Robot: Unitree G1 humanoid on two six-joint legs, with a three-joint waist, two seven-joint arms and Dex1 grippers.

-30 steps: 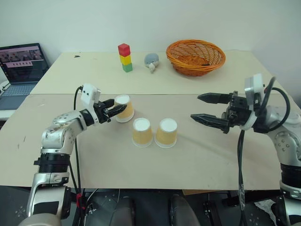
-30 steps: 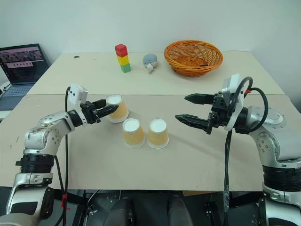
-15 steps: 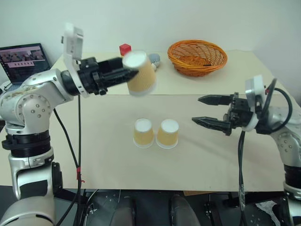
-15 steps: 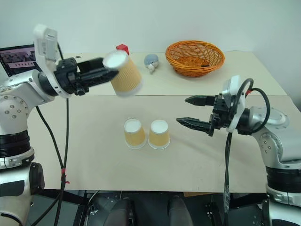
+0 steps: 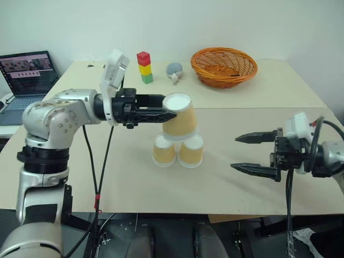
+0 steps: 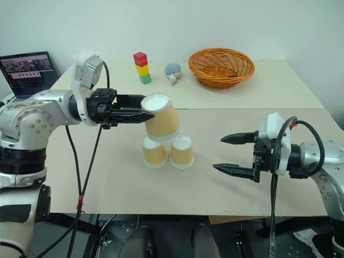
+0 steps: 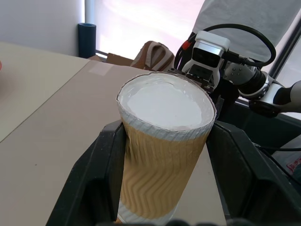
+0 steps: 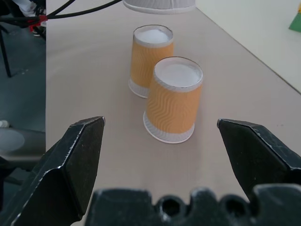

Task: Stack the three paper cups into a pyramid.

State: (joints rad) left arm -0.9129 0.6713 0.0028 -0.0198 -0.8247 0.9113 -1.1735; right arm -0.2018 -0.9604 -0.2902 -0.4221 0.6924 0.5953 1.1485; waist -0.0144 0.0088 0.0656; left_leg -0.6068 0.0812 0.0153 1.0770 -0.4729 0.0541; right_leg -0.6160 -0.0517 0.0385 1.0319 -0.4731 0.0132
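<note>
Left gripper is clamped on one of the paper cups, call it the held cup, a finger pressed on each side of its tan-orange wall, which the left wrist view shows nicely. The cup is upside down, white base up and tilted a bit, and it hangs in the air above the other two, not resting on them as far as the head views show. The arm reaches in from 9 o'clock, gripper pointing level toward 3 o'clock.

The other two cups sit upside down on the beige table around the middle: the left cup and the right cup, side by side, and whether they touch is hard to call. So the bottom row of the pyramid is there and the top one is in the air over it.

Right gripper is off at 3 o'clock from the pair, well apart from them, jaws spread wide with nothing between them, pointing back toward the cups. In the right wrist view both standing cups sit framed between its two black fingers.

Background stuff toward 12 o'clock on the far table: a red-yellow-green block tower, a small grey plush toy just beside it, and an orange wicker basket. An open laptop sits at about 10 o'clock.
</note>
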